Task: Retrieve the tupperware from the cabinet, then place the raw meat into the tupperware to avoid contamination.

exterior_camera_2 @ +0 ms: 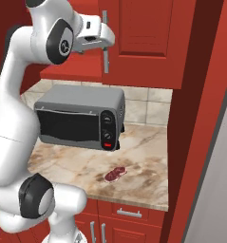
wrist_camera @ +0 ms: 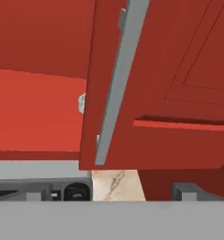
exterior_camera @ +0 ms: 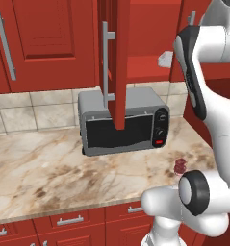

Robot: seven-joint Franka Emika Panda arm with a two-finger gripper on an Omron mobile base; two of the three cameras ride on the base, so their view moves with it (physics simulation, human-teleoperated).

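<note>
The cabinet door (exterior_camera: pixel 119 62) stands swung out, its silver bar handle (exterior_camera: pixel 106 62) facing left. On the red shelf inside sits the whitish tupperware (exterior_camera: pixel 165 58), mostly hidden behind the door edge in the hand view, where a sliver of the tupperware (wrist_camera: pixel 81 103) shows. My gripper (exterior_camera_2: pixel 107 39) is up in front of the cabinet, still short of the handle (exterior_camera_2: pixel 105 50). In the hand view my gripper (wrist_camera: pixel 111 193) is open, its tips wide apart, with the handle (wrist_camera: pixel 120 84) ahead and nothing held. The raw meat (exterior_camera_2: pixel 116 174) lies on the counter in front of the oven; it is also in the left base view (exterior_camera: pixel 180 166).
A grey toaster oven (exterior_camera: pixel 123 121) stands on the marble counter (exterior_camera: pixel 44 168) right under the open door. Closed red wall cabinets (exterior_camera: pixel 44 38) lie to the left, low drawers (exterior_camera: pixel 70 221) below. A tall red panel (exterior_camera_2: pixel 200 118) bounds the counter's right end.
</note>
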